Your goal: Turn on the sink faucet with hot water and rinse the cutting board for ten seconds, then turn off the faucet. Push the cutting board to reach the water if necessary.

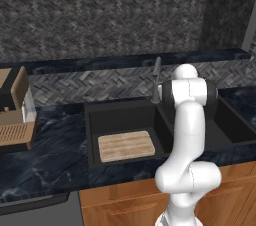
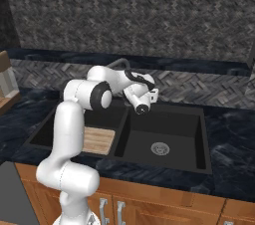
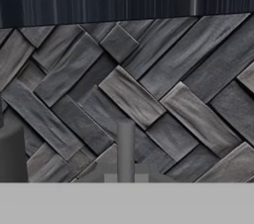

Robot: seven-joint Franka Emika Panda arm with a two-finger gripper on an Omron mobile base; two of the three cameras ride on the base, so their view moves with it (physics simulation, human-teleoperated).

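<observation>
The cutting board lies flat on the floor of the left basin of the black sink, also seen as a tan slab beside my arm. The sink faucet stands upright behind the divider. My gripper hovers above the divider near the back rim, right of the faucet's top, and points at the backsplash. In the hand view its fingertips are pressed together as one bar, shut with nothing between them. A blurred grey upright shape stands at the left edge. The water is out of view.
A brown-and-tan coffee machine stands on the counter at the far left. The right basin has a round silver drain. A herringbone tile backsplash rises behind the sink, under a dark ledge.
</observation>
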